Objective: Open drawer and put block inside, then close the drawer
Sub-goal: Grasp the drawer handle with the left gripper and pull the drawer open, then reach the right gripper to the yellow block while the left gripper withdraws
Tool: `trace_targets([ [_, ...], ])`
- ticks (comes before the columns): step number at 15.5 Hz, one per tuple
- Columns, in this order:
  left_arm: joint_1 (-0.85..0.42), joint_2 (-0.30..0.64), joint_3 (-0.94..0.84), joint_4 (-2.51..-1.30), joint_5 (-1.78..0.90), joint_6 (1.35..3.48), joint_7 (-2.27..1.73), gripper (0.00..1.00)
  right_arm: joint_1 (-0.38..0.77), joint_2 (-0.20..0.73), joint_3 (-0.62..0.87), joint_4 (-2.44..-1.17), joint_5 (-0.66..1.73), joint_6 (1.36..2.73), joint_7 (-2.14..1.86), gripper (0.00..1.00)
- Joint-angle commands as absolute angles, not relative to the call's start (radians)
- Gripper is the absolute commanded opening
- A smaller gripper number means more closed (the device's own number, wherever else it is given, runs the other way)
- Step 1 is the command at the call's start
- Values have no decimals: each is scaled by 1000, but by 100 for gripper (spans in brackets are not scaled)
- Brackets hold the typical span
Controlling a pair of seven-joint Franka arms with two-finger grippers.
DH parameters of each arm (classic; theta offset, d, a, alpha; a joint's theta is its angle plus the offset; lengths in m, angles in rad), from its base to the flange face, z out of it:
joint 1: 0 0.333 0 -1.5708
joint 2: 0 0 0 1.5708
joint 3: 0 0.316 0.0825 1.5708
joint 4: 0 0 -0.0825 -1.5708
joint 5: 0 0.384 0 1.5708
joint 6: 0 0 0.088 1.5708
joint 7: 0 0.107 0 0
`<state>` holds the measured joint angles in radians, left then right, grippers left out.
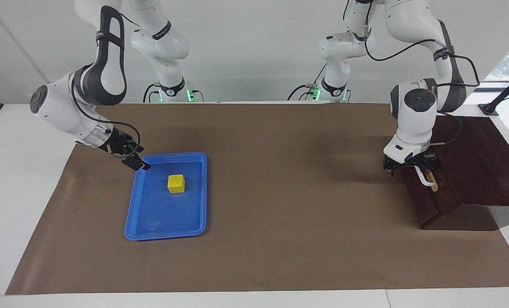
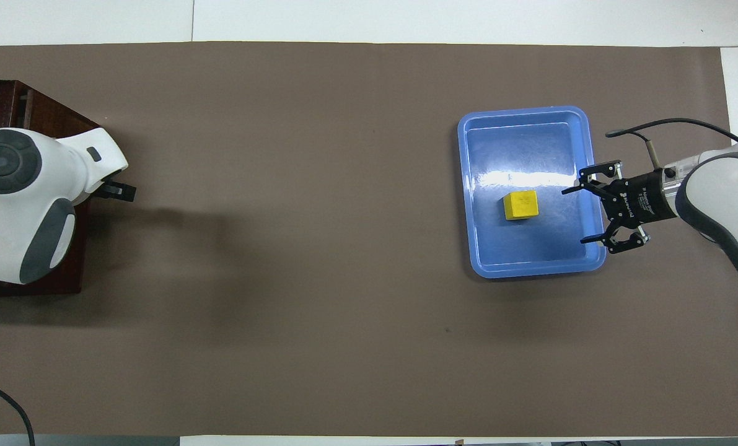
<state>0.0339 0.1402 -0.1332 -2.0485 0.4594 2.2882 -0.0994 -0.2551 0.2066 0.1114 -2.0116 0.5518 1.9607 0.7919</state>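
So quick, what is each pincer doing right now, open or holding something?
Right pincer: open, empty, over the blue tray's edge beside the yellow block.
Left pincer: at the drawer's handle; open.

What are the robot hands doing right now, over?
Right gripper open over the flat blue plastic tray, short of the small yellow cube. Left gripper at the dark wooden drawer's white handle. Drawer shut. Nothing blocking.

Looks like a robotics lab. Two white Franka arms (image 1: 109, 64) bolted at the top of the frame, green status lights glowing at their bases, cables trailing. Brown paper mat (image 1: 280, 171) spread over a white table (image 1: 19, 179), bare white wall above.
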Motion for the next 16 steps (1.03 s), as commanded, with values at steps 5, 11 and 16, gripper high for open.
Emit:
trace_targets([
  [5,-147,117,-132,-2074,430,2289,-242,100,-255,373,120,-1893,660,1936,854,100],
  [11,-147,123,-132,-2031,430,2243,-241,100,-235,390,120,-1891,661,1916,856,100],
  [16,-201,184,-129,-1724,253,1912,-309,100,-210,394,118,-1890,658,1977,854,100],
])
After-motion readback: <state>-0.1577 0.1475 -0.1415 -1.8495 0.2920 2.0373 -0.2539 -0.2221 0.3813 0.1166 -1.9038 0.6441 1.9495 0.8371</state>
